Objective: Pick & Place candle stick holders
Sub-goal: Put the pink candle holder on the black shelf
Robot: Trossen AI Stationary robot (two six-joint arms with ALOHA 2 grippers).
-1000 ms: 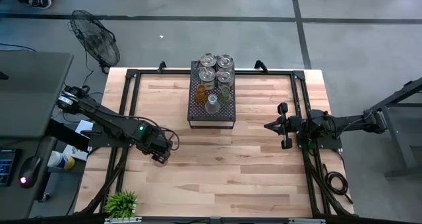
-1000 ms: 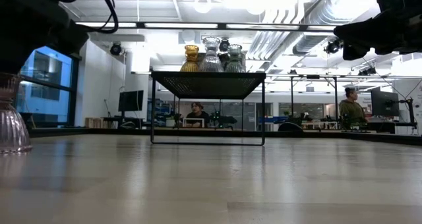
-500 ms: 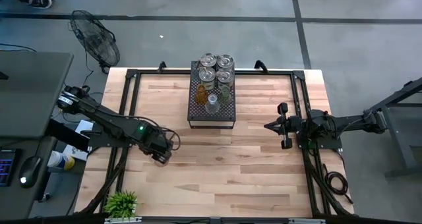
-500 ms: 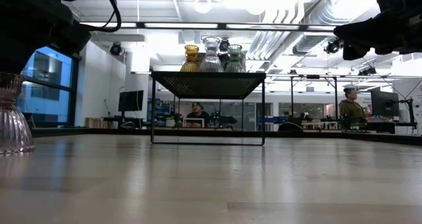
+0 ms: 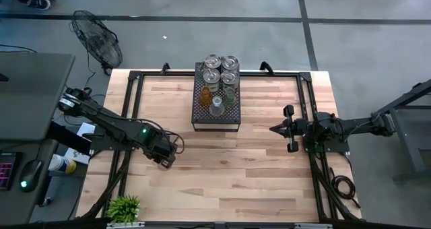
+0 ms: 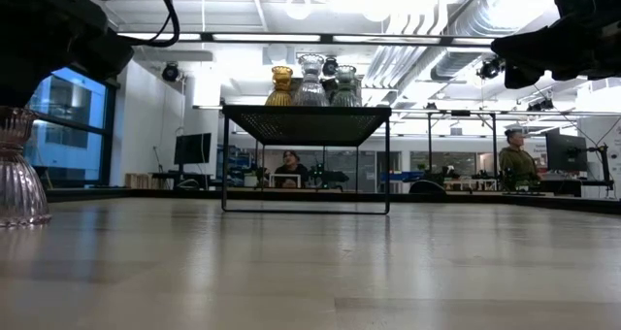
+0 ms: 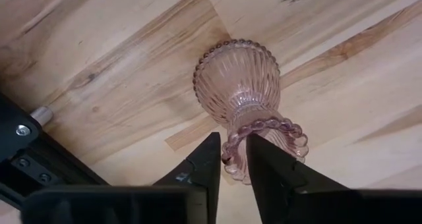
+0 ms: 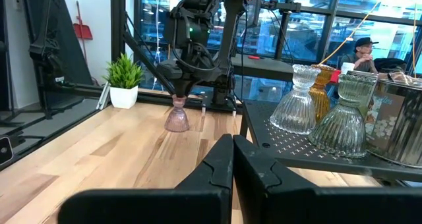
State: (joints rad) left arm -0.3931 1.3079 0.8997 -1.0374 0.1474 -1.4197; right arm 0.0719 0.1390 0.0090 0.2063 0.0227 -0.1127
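Left gripper (image 7: 232, 159) jaws closing on beaded rim of pink holder (image 7: 239, 85), upright on table (image 5: 222, 161) at left, well apart from tray (image 5: 215, 118); seat grip squarely before lifting; right gripper (image 5: 291, 128) jaws pressed together, idle.

From overhead, the left gripper (image 5: 164, 161) hid the pink holder (image 7: 245, 95) beneath it. At table height that holder was cut off by the picture's edge, its top lost behind the dark arm. The holders crowded on the black tray (image 5: 202, 118) overlapped, but three could be counted.
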